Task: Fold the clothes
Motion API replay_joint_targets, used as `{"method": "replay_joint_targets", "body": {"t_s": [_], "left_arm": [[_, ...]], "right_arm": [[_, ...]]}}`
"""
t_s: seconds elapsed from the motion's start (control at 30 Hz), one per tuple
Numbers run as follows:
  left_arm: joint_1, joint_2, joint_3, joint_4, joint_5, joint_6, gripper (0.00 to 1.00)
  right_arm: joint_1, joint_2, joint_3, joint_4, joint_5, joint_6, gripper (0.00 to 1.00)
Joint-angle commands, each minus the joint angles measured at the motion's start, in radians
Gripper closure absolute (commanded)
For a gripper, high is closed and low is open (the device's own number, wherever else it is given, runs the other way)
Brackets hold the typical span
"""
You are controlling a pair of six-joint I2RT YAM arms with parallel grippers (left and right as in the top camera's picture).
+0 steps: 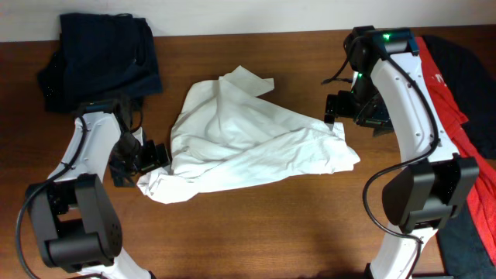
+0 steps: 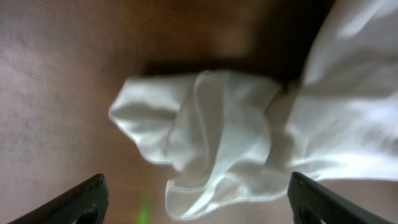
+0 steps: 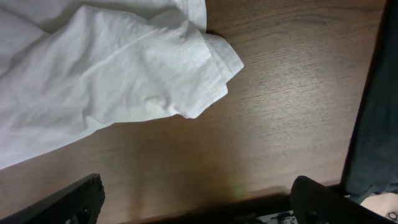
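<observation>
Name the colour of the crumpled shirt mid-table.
The shirt is white; the overhead view shows it best.

You are reaching both arms forward with elbows bent, your left gripper (image 1: 154, 157) and right gripper (image 1: 334, 109) pointing down, jaws spread wide.

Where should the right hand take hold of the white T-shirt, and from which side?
Grip the sleeve cuff of the white T-shirt: it sticks out flat onto bare table, its hemmed edge free. Probably best to come from above, on the robot's right, where the open right hand hovers.
</observation>
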Motion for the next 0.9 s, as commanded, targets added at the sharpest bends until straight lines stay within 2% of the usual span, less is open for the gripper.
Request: {"method": "replay_joint_targets", "body": {"t_s": [0.0, 0.07, 0.17, 0.2, 0.3, 0.33, 0.37, 0.4, 0.47, 0.5, 0.63, 0.87], "left_arm": [[0.003, -0.010, -0.007, 0.032, 0.000, -0.029, 0.18], [0.003, -0.010, -0.007, 0.036, 0.000, -0.028, 0.31], [0.003, -0.010, -0.016, 0.045, 0.000, -0.027, 0.33], [0.003, -0.008, -0.032, 0.056, 0.000, -0.024, 0.37], [0.003, -0.008, -0.044, 0.056, 0.009, -0.024, 0.37], [0.003, -0.008, -0.044, 0.058, 0.008, -0.024, 0.41], [0.003, -0.008, -0.044, 0.061, 0.008, -0.024, 0.49], [0.003, -0.008, -0.044, 0.060, 0.008, -0.024, 0.63], [0.003, -0.008, -0.044, 0.059, 0.008, -0.024, 0.82], [0.003, -0.008, -0.044, 0.055, 0.008, -0.024, 0.99], [0.004, -0.010, 0.029, -0.037, -0.003, -0.024, 1.00], [0.004, -0.057, 0.350, -0.311, -0.094, -0.025, 1.00]], "right_arm": [[-0.002, -0.014, -0.002, 0.010, -0.002, 0.004, 0.01], [-0.002, -0.014, -0.002, 0.010, -0.002, 0.004, 0.01], [-0.002, -0.014, -0.002, 0.010, -0.002, 0.004, 0.01], [-0.002, -0.014, -0.002, 0.010, -0.002, 0.004, 0.01], [-0.002, -0.014, -0.002, 0.011, -0.002, 0.005, 0.01], [-0.002, -0.014, -0.002, 0.013, -0.002, 0.005, 0.01], [-0.002, -0.014, -0.002, 0.016, -0.002, 0.005, 0.01], [-0.002, -0.014, -0.002, 0.020, -0.002, 0.005, 0.01], [-0.002, -0.014, -0.002, 0.021, -0.003, 0.005, 0.01], [-0.002, -0.014, -0.002, 0.021, -0.003, 0.005, 0.01], [-0.002, -0.014, -0.002, 0.020, -0.003, 0.005, 0.01], [-0.002, -0.014, -0.002, -0.009, -0.008, 0.004, 0.01]]}}
